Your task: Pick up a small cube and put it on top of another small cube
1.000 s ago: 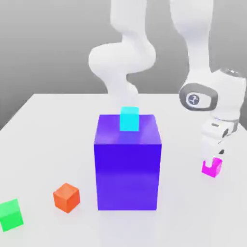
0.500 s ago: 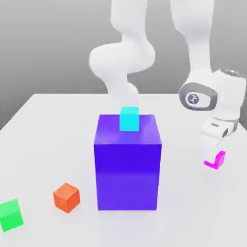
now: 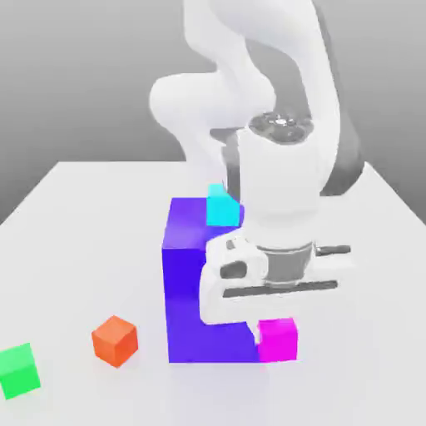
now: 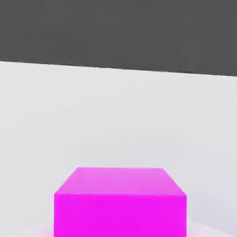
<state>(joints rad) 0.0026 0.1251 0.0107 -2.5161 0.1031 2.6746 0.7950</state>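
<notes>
Gripper [image 3: 277, 339]: closed on magenta cube [image 3: 278, 340]
Exterior view: cyan cube [image 3: 222, 208] atop blue block [image 3: 204, 291]
Hand view: magenta cube, upper face

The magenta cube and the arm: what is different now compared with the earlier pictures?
The magenta cube, now held in the jaws, moved from the exterior view's right to in front of the blue block's right edge, together with the arm. The orange, green and cyan cubes and the block stayed.

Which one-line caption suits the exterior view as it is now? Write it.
Panda gripper holding the magenta cube before the blue-purple block topped by a cyan cube.
</notes>
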